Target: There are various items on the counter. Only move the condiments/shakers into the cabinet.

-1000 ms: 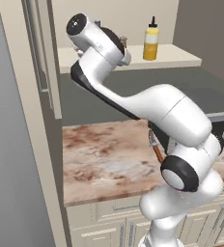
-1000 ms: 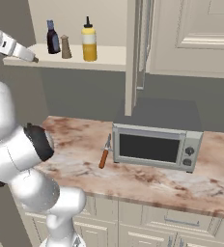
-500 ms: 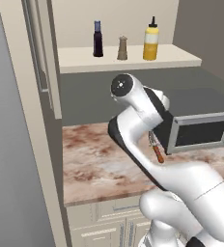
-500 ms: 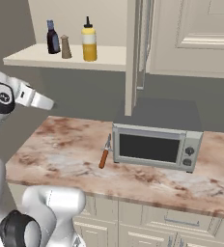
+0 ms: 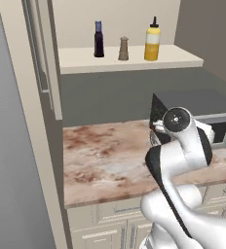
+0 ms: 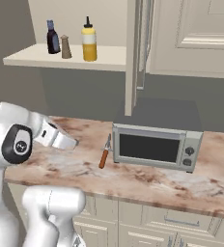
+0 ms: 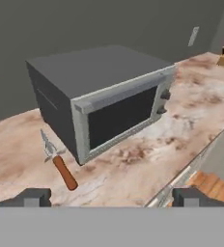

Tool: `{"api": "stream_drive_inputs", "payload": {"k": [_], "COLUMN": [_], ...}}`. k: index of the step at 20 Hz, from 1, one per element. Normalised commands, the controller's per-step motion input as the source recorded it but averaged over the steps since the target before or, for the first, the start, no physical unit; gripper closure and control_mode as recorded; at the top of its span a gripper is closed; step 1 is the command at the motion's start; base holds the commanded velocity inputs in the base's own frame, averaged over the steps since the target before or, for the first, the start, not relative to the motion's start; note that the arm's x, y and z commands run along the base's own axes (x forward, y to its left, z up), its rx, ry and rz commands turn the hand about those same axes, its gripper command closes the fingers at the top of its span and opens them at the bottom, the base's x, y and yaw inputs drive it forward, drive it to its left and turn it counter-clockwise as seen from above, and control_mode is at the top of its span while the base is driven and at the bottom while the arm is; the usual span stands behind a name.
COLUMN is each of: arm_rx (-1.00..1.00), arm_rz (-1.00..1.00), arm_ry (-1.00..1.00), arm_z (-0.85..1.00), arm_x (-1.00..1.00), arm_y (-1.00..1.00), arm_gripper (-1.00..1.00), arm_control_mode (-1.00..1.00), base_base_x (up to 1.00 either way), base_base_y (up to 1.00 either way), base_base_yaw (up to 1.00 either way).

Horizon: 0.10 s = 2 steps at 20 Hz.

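Condiments lined up on flat cream shelf board [image 5: 81, 63] of beige wall cabinet [image 5: 37, 73], left to right in left base view: dark bottle with blue cap and label [image 5: 99, 40], short tan pepper shaker [image 5: 123, 48], yellow squeeze bottle with dark nozzle [image 5: 152, 42]. All three upright, near one another, not touching. Same order in right base view: dark bottle [image 6: 52, 37], shaker [image 6: 65, 47] just beside it, yellow bottle [image 6: 89, 41] further right.

Below shelf: brown-and-white marbled stone counter [image 5: 100, 165] with beige edge. Left portion bare of containers. Thin fork with orange-brown handle [image 6: 105, 152] lying flat on counter, just beside left front corner of grey boxy microwave oven with dark glass door [image 6: 155, 144]. In hand view: fork prongs toward microwave [image 7: 109, 96], handle toward camera; contact between prongs and oven not determinable.

White arm folded low in front of counter edge. Two-finger gripper [image 7: 109, 197] above counter, aimed at microwave and fork. Dark fingertips [image 7: 33, 197] spread wide apart, nothing between them.
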Motion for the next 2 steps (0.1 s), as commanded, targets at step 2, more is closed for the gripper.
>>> {"api": "stream_drive_inputs", "payload": {"k": [2], "arm_rx": [0.19], "arm_rz": [-0.12], "arm_ry": [-0.21], "arm_z": [0.00], "arm_x": [-1.00], "arm_y": [-1.00], "arm_gripper": [-1.00], "arm_control_mode": [-1.00], "base_base_x": [0.00], "base_base_y": [0.00], "base_base_yaw": [0.00]}}
